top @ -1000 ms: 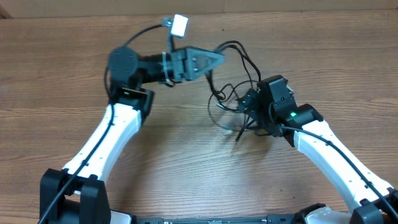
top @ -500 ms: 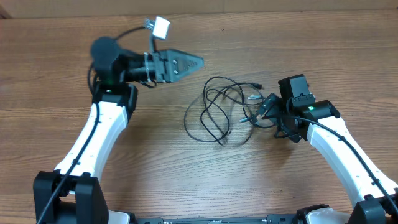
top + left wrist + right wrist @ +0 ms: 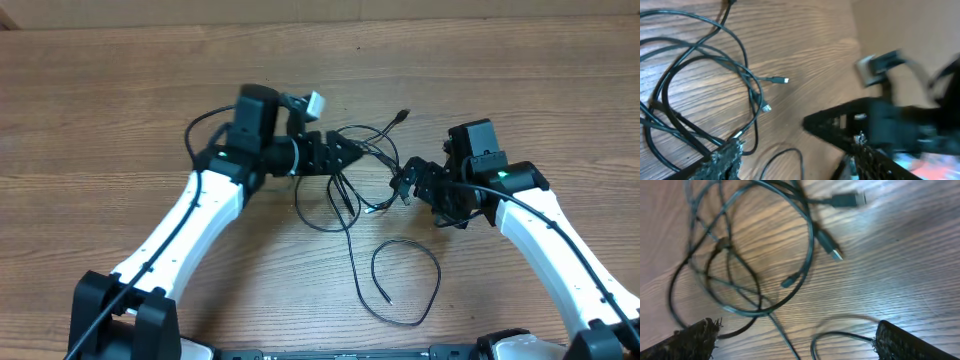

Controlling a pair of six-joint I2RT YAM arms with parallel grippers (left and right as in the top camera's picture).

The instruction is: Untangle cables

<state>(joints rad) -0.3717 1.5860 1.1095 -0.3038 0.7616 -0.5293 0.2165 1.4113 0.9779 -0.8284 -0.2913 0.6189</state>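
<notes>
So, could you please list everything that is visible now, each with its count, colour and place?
cable tangle: one bundle, number of cords unclear, black, middle of the table between both grippers
trailing strand: one, black, runs from the tangle toward the robot and curls into a loop
plug ends: at least three, black, some silver-tipped, around the tangle
table: one, brown wood, under everything
white tag: one, white, on the left arm's wrist
left gripper: one, black, open, at the tangle's left side
right gripper: one, black, open, at the tangle's right side
</notes>
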